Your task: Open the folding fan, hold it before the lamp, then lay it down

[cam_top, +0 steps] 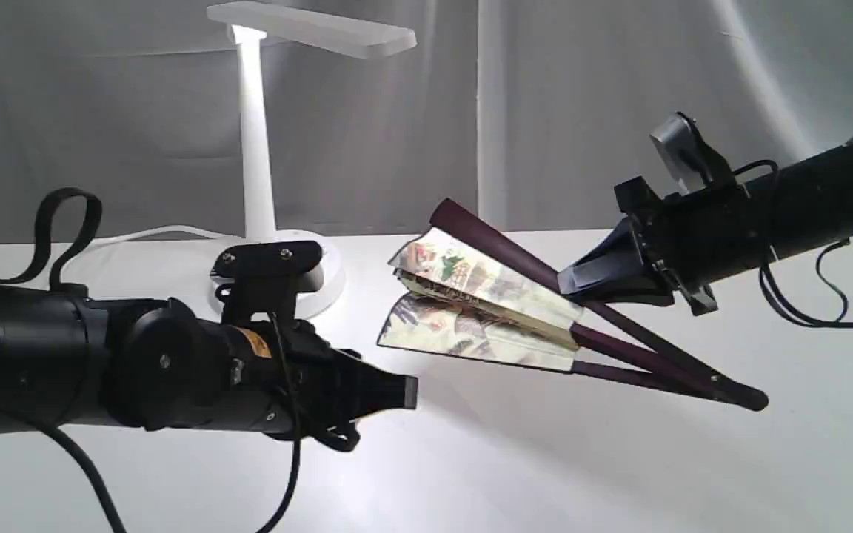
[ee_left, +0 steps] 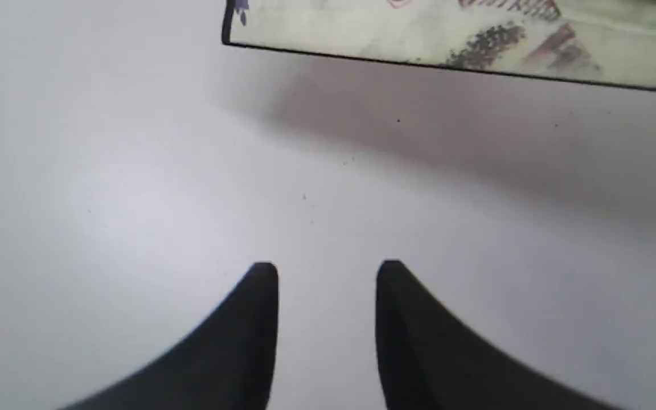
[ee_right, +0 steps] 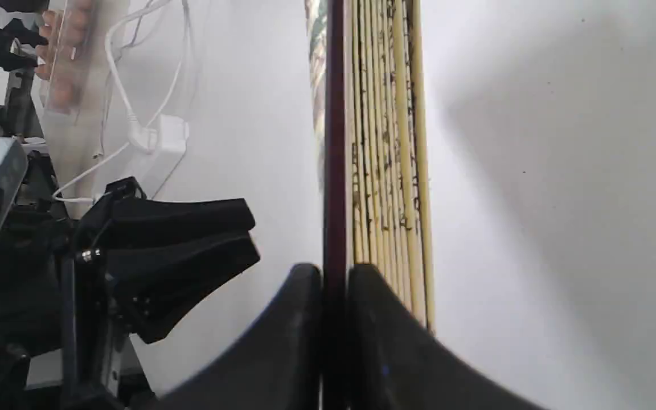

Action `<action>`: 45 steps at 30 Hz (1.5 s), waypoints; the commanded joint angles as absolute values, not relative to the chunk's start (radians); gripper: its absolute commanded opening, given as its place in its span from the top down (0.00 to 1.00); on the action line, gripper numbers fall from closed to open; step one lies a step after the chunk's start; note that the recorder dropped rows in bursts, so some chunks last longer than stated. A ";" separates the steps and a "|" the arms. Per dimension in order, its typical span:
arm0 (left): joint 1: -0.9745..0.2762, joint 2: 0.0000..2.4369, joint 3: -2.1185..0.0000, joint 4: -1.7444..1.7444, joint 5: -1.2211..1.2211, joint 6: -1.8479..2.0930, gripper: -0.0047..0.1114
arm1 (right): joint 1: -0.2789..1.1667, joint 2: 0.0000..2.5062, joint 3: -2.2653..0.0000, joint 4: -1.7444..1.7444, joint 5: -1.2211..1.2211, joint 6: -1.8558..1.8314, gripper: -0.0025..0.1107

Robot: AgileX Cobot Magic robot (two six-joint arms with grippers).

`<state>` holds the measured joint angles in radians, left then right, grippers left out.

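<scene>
One maroon guard point(cam_top: 493, 240) of splayed folding fan point(cam_top: 471, 296) pinched by right gripper point(ee_right: 335, 273); left gripper point(ee_left: 328, 270) parted, empty.

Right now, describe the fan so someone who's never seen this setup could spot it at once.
Start at the white table with the tall white lamp at its back. Right of the lamp's base is the fan, partly open, one dark rib pinched by the right gripper. Unlike the plain white lamp, it is pleated cream paper, painted, with maroon ribs.
</scene>
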<state>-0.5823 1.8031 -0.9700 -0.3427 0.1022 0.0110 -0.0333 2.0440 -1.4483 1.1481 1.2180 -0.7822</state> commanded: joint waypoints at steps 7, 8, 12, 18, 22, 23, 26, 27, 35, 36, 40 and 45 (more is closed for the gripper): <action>-0.580 1.792 -0.967 -0.086 0.048 0.037 0.79 | -0.064 1.943 -1.360 1.208 1.221 -0.838 0.98; -0.582 1.792 -0.967 -0.088 0.038 0.033 0.83 | -0.076 1.934 -1.350 1.220 1.221 -0.842 0.98; -0.606 1.792 -0.967 -0.148 -0.043 0.024 0.96 | -0.131 1.894 -1.306 1.250 1.221 -0.850 0.98; -0.700 1.792 -0.967 -0.150 -0.286 0.024 0.96 | -0.180 1.847 -1.237 1.265 1.221 -0.895 0.98; -0.745 1.792 -0.967 -0.150 -0.365 0.017 0.96 | -0.190 1.824 -1.223 1.276 1.221 -0.897 0.98; -0.750 1.792 -0.964 -0.150 -0.391 0.000 0.96 | -0.190 1.823 -1.223 1.276 1.221 -0.897 0.98; -0.750 1.792 -0.931 -0.138 -0.495 -0.088 0.96 | -0.190 1.817 -1.223 1.276 1.221 -0.897 0.98; -0.750 1.792 -0.911 -0.138 -0.532 -0.114 0.96 | -0.190 1.817 -1.223 1.276 1.221 -0.897 0.98; -0.750 1.802 -0.787 -0.133 -0.835 -0.341 0.96 | -0.190 1.817 -1.223 1.313 1.221 -0.897 0.98; -0.750 1.811 -0.782 -0.125 -0.859 -0.382 0.96 | -0.190 1.817 -1.223 1.313 1.221 -0.897 0.98; -0.748 1.884 -0.777 -0.087 -1.029 -0.604 0.96 | -0.188 1.817 -1.223 1.313 1.221 -0.897 0.98; -0.748 2.000 -0.779 -0.102 -1.154 -0.962 0.96 | -0.188 1.817 -1.223 1.320 1.221 -0.897 0.98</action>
<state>-0.7460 1.9723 -0.7855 -0.0937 -1.1050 -0.8196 -0.1824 1.8284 -1.2266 1.2905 1.2131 -0.8864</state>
